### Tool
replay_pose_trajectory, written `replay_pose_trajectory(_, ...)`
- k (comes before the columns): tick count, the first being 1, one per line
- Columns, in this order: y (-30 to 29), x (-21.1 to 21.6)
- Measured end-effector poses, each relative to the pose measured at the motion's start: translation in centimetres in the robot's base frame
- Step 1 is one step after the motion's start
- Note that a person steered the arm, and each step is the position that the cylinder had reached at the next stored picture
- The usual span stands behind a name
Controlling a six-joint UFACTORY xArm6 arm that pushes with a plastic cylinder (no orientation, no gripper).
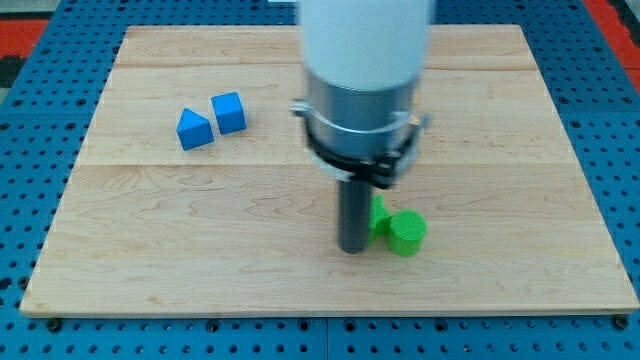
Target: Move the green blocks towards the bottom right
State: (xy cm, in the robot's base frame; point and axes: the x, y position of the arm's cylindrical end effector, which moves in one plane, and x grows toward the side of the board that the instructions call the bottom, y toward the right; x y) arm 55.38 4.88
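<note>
wooden board (200,250), my tip (352,247) beside green blocks (405,233)

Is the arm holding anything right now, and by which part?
Nothing held. My tip sits just left of the green blocks, apparently touching them.

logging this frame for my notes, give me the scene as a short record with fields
surface: wooden board on a blue pegboard
tip: my tip is down on the board, at the view's left of the green blocks
green blocks: green cylinder; second green block partly hidden behind the rod, shape unclear
blue blocks: blue triangular block and blue cube, at the view's upper left, close together
</note>
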Motion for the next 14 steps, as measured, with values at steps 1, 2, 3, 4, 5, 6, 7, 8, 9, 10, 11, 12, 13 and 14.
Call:
replay_pose_trajectory(1,-2.7,0.3)
replay_pose_trajectory(2,-7.7,-0.9)
replay_pose_trajectory(3,-6.0,-4.5)
replay_pose_trajectory(4,-3.0,-3.4)
replay_pose_trajectory(5,3.7,-2.6)
replay_pose_trajectory(6,0.8,0.0)
replay_pose_trajectory(7,0.6,-3.9)
replay_pose_trajectory(8,0.6,-7.4)
replay_pose_trajectory(9,4.2,-3.4)
replay_pose_trajectory(10,5.9,-4.3)
replay_pose_trajectory(11,1.0,-5.4)
replay_pose_trajectory(12,-4.0,-6.9)
replay_pose_trajectory(13,-9.5,-3.9)
replay_pose_trajectory(14,-7.6,-4.7)
